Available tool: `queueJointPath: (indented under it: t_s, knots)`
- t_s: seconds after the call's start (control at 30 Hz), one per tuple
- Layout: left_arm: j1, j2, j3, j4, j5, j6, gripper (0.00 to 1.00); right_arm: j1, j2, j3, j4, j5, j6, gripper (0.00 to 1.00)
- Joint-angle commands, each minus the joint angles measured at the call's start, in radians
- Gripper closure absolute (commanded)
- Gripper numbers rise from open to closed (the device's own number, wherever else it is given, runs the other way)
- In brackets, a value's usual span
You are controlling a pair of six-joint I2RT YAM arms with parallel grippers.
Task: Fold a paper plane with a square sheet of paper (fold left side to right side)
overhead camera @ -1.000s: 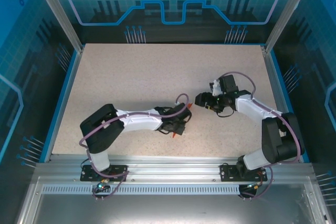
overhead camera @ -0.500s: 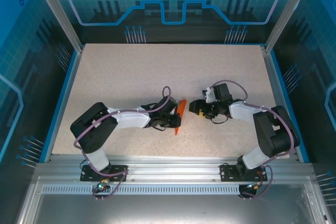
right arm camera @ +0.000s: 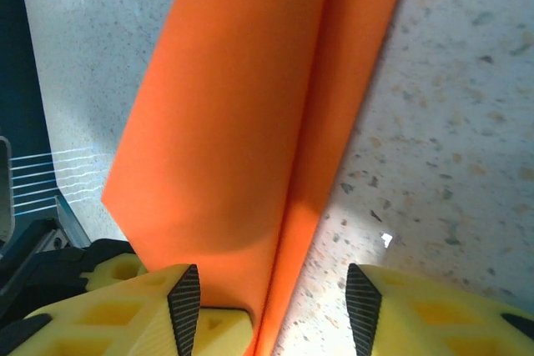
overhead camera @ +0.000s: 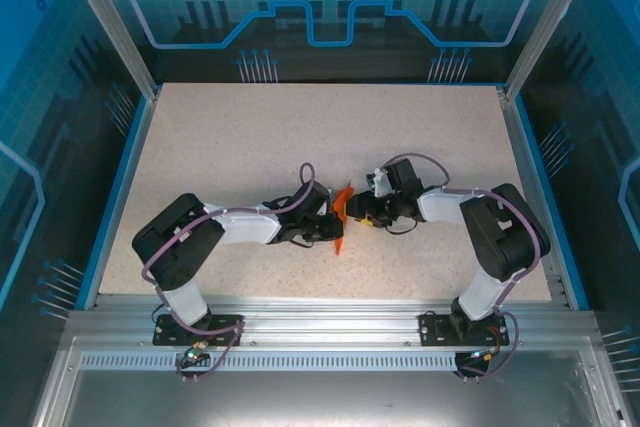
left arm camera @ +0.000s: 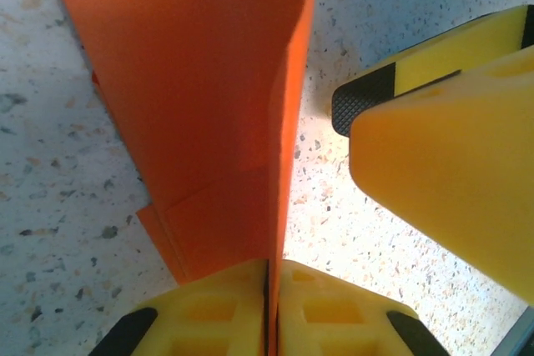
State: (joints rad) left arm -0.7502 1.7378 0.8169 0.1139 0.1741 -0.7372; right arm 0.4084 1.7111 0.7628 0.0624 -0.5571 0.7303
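The square sheet of paper is orange-red and folded into a narrow, pointed, creased shape, the paper plane in the making. It stands on edge just above the table between the two arms. My left gripper is shut on its lower edge; in the left wrist view the yellow fingers pinch the paper flat between them. My right gripper nears it from the right, open, and its jaws are still just short of the paper. The right gripper's fingers show beside the paper.
The speckled beige table stretches wide behind and to both sides of the arms. A blue rim and metal frame posts bound it. Both arm bases sit on the rail at the near edge.
The left gripper turned the paper up and carried it slightly toward the far side. The right gripper moved left toward the paper, and its jaws have narrowed beside it.
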Motion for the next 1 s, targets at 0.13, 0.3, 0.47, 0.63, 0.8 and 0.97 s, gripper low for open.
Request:
queueJointPath:
  t_s: [0.13,0.3,0.47,0.63,0.8,0.97]
  knots:
    - [0.025,0.038,-0.019,0.043,0.046,-0.055,0.88,0.023,0.056,0.071,0.003,0.005,0.014,0.52]
    - [0.04,0.046,-0.035,0.069,0.059,-0.083,0.88,0.026,0.092,0.092,-0.012,0.017,0.016,0.56]
    - [0.047,0.062,-0.038,0.089,0.08,-0.093,0.88,0.038,0.129,0.111,-0.024,0.025,0.02,0.57]
    - [0.05,0.072,-0.035,0.098,0.092,-0.098,0.88,0.046,0.15,0.143,-0.056,0.045,0.02,0.59]
    - [0.054,0.074,-0.039,0.109,0.099,-0.103,0.87,0.051,0.172,0.163,-0.109,0.073,0.018,0.62]
    - [0.052,0.059,-0.042,0.12,0.105,-0.103,0.78,0.056,0.189,0.179,-0.156,0.1,0.016,0.64]
